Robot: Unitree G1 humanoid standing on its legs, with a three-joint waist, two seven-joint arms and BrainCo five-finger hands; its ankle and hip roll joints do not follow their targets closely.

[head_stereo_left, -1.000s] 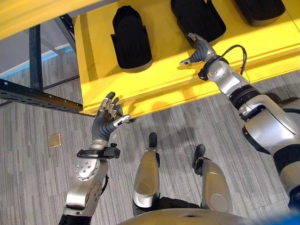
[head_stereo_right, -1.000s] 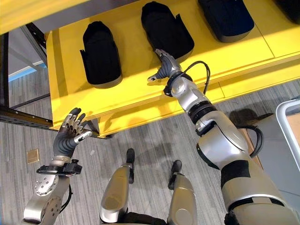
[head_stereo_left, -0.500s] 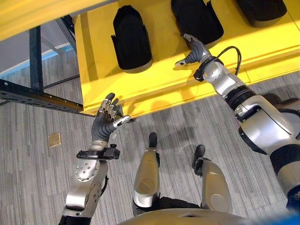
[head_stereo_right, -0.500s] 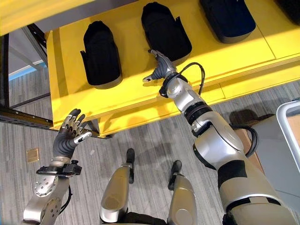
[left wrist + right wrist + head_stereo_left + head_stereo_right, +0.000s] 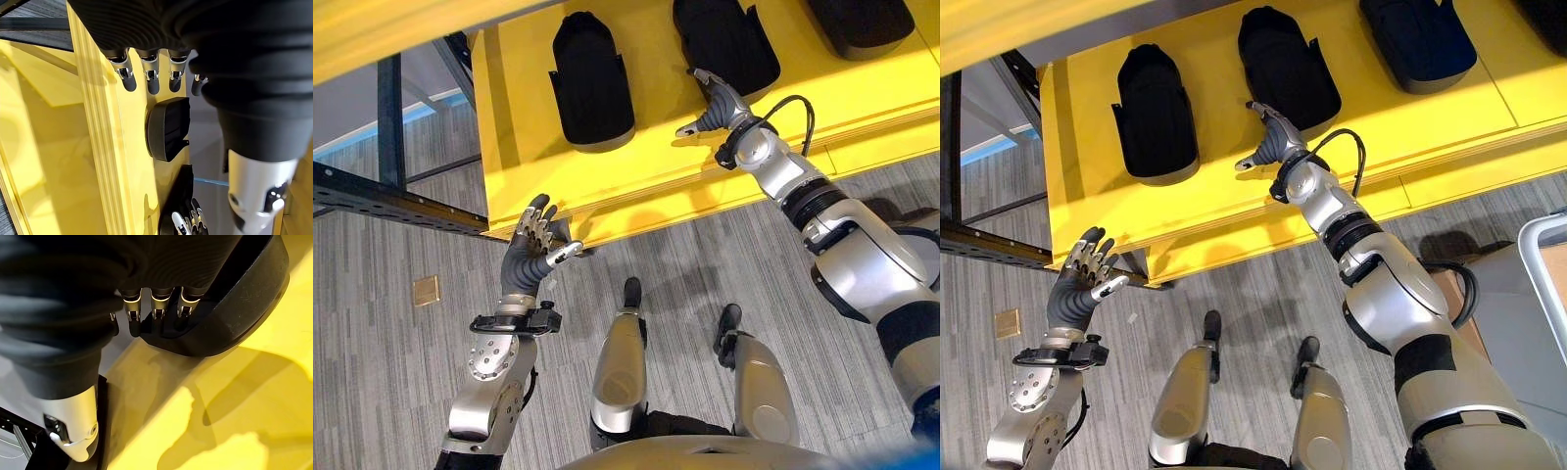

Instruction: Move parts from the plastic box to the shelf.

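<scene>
Three black parts (image 5: 593, 80) lie in a row on the yellow shelf (image 5: 509, 147) in my left eye view; my right hand (image 5: 713, 104) hovers at the middle part (image 5: 724, 41), fingers relaxed and empty. My left hand (image 5: 533, 250) waits spread, holding nothing, below the shelf's front edge. Right wrist view: straight fingertips (image 5: 157, 325) touch the part's rim.

Bright overhead light floods the yellow shelf (image 5: 656, 147), where my right hand (image 5: 713, 102) throws a soft shadow just beside it. The black parts (image 5: 1156, 116) stay dark and featureless. Up close, my fingers (image 5: 156, 308) and ribbed cover blur out of focus; sharp-edged shadows and a pale glare patch cross the shelf board.
</scene>
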